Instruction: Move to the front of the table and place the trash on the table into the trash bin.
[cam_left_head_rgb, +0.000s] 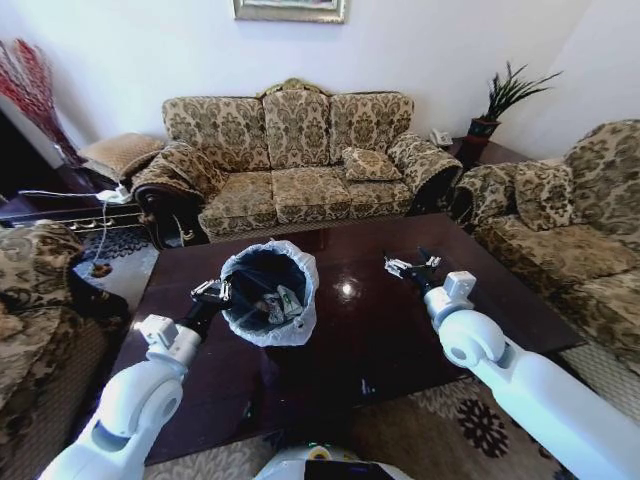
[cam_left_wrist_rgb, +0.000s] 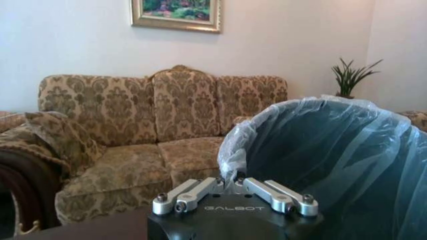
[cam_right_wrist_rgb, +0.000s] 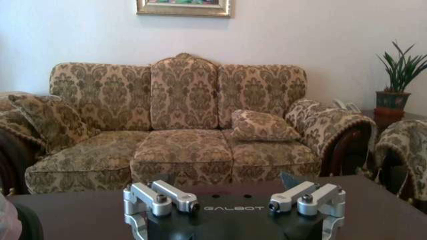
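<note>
Gripping the trash bin by its left rim, my left gripper has its fingers pressed together on the edge where the translucent bag folds over; in the left wrist view the bag's wall rises right against my knuckles. I hold it there, I judge, so the bin stands steady and tilted a little toward me over the table, mouth open for a drop. Inside it I can see trash: pale crumpled pieces and what looks like a wrapper, lying toward the bag's near right side.

My right gripper hangs above the table's far right part, well apart from the bin, its fingers spread and pinching nothing; the right wrist view shows the two fingers wide with dark tabletop beyond them. The glossy top around both arms shows no bottle, can or paper that I can make out, so I judge the collecting is at or near its end.

The patterned sofa stands just beyond the table's far edge.
</note>
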